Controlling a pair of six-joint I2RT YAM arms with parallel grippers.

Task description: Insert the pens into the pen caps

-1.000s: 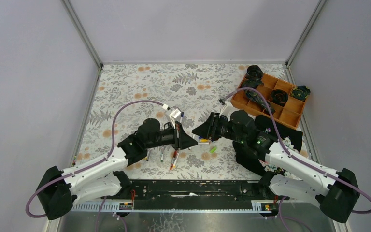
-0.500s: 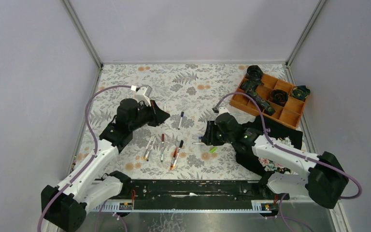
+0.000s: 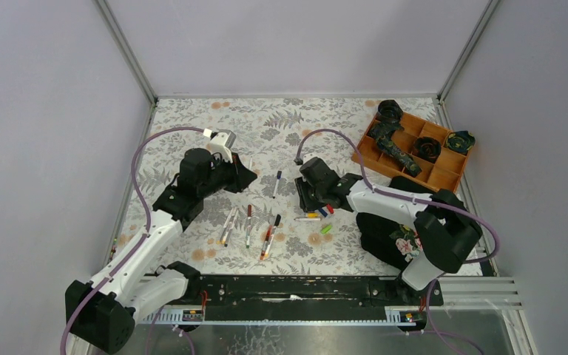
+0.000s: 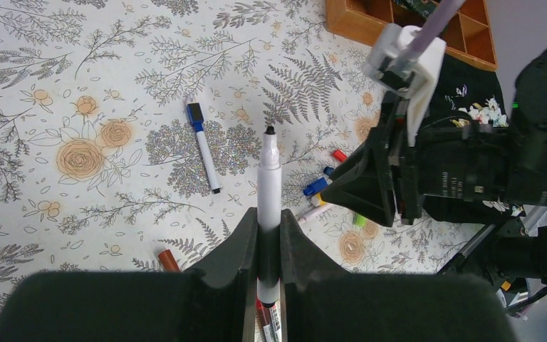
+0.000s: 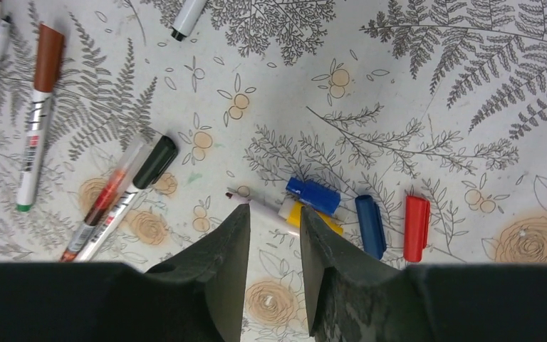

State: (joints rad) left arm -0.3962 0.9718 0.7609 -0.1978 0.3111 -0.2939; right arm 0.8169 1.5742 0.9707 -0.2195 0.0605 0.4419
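Observation:
In the left wrist view my left gripper point(image 4: 269, 214) is shut on a white pen point(image 4: 269, 178) with a black tip pointing away from me. The top view has this gripper point(image 3: 244, 177) raised over the left of the mat. My right gripper point(image 3: 312, 201) hangs low over a cluster of pen caps point(image 3: 324, 212). Its jaws point(image 5: 273, 214) stand open with nothing gripped. Just past its fingertips lies a white pen point(image 5: 260, 206) with a dark red tip. Beside it lie a yellow piece point(image 5: 308, 216), a blue cap point(image 5: 313, 196), a darker blue cap point(image 5: 370, 226) and a red cap point(image 5: 417, 228).
Several loose pens point(image 3: 249, 224) lie on the mat between the arms, one blue-capped point(image 3: 277, 183). A green cap point(image 3: 326, 229) lies near the cluster. A wooden tray point(image 3: 452, 171) with dark objects stands at the back right. A black floral cloth point(image 3: 384, 233) lies on the right.
A second ago both grippers met at the middle. The left arm drew back to the left with the pen. The right arm moved down over the caps.

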